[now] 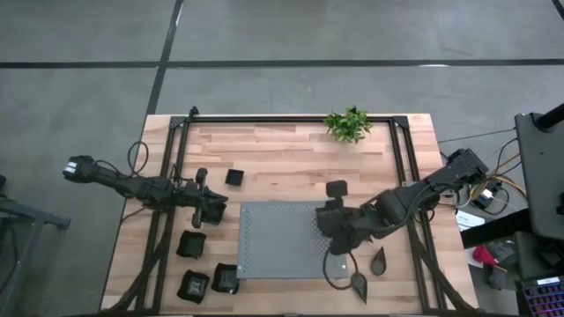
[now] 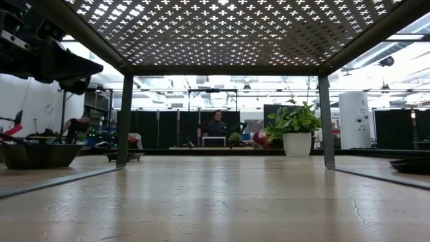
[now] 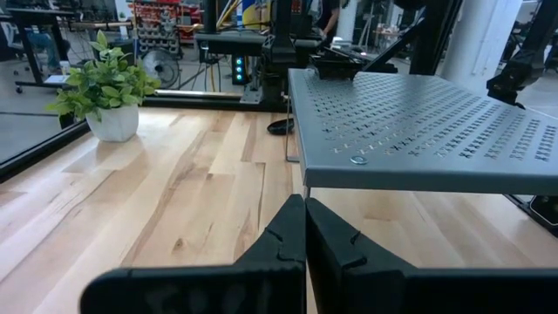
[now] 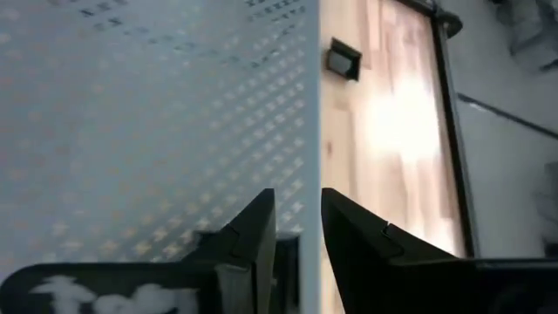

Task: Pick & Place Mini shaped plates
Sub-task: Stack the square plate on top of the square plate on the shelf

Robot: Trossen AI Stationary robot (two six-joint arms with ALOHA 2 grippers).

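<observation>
On the wooden table (image 1: 291,150), with black mini plates (image 1: 209,280) left of the perforated grey stand (image 1: 282,239), the empty, parted right gripper (image 1: 336,244) should be lifted clear before a teardrop plate (image 1: 378,261) is approached; the left gripper (image 1: 210,210) is kept shut.

Two dark six-joint arms, matte black throughout, built of rounded segments with blocky joint housings. Thin black cables loop along the left arm near its base, and a black cable loop hangs beside the right arm. Each ends in a gripper, left gripper (image 3: 304,228) and right gripper (image 4: 298,225), with two black, angular, wedge-shaped fingers. White lettering, unreadable, marks the right gripper's body.
</observation>
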